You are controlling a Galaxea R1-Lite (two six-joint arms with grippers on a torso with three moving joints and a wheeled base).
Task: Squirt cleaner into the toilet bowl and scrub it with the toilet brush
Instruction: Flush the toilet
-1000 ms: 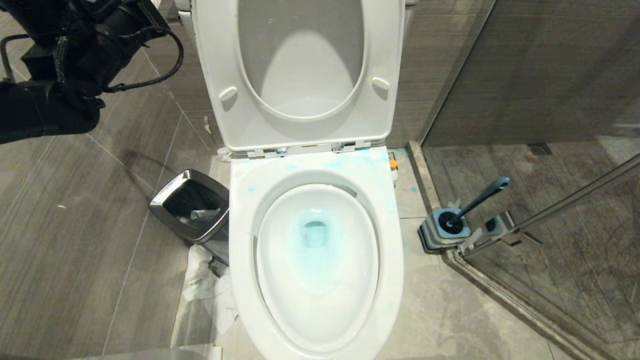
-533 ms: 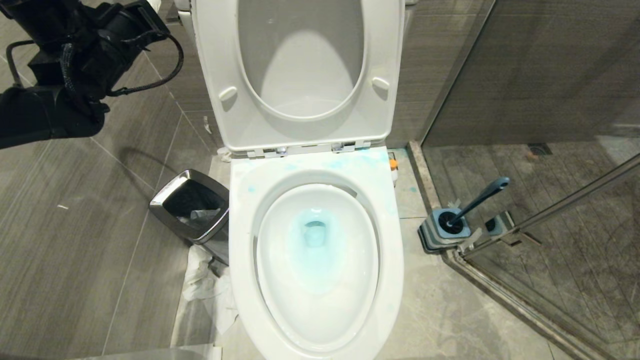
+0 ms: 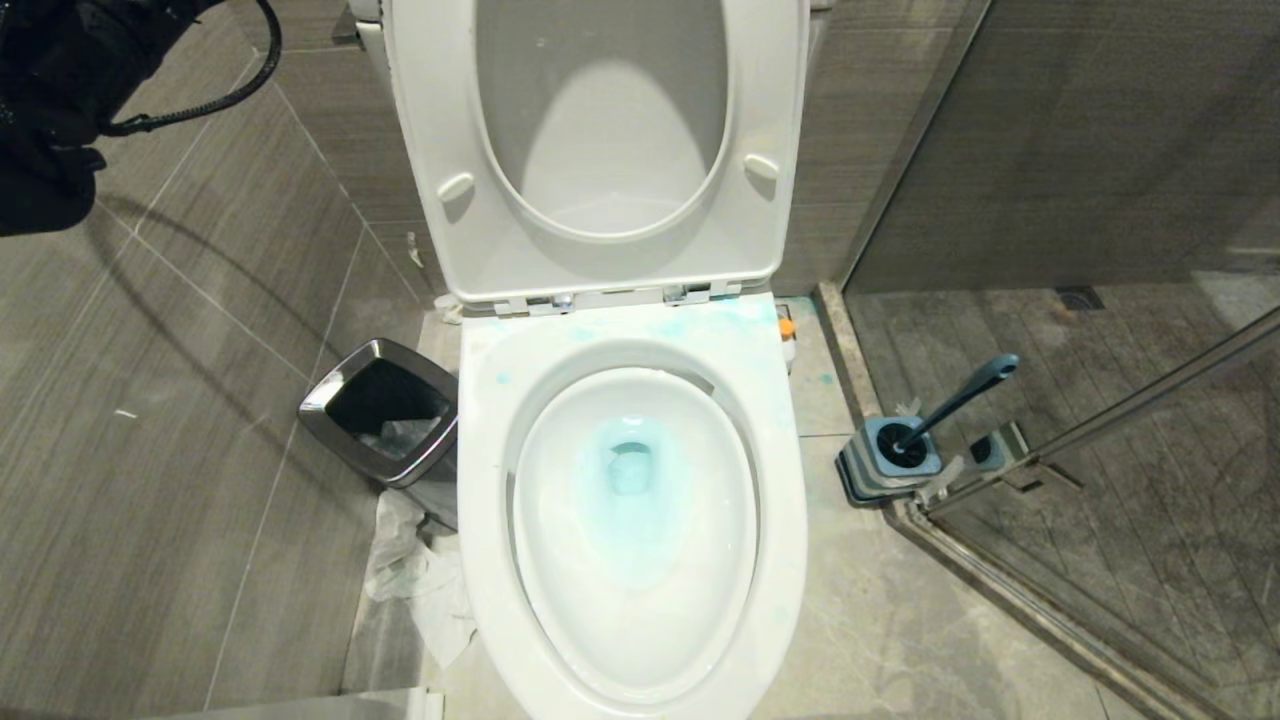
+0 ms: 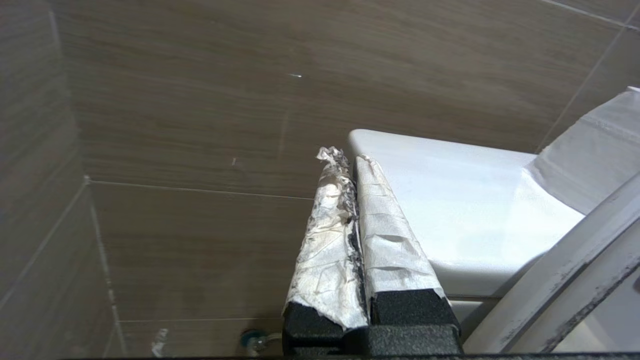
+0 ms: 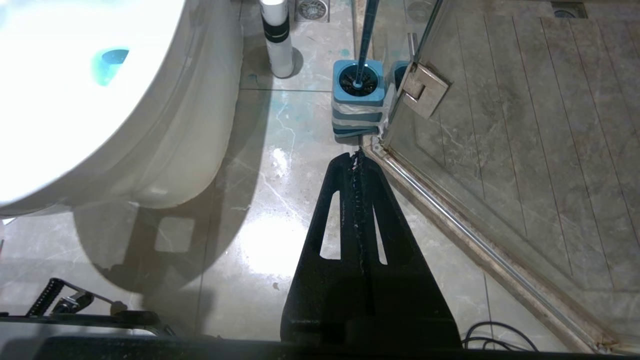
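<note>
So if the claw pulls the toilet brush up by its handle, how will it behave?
The toilet brush has a slim handle that leans sideways, so it probably lifts stiffly but may swing. Its holder looks small and squarish, so it might tip or drag along. The bristles could drip.

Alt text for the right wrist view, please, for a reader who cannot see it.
The shut, empty right gripper hangs above the floor, pointing toward the toilet brush, which stands in its blue holder beside a glass door hinge. The toilet bowl, holding blue cleaner, fills one side.
</note>
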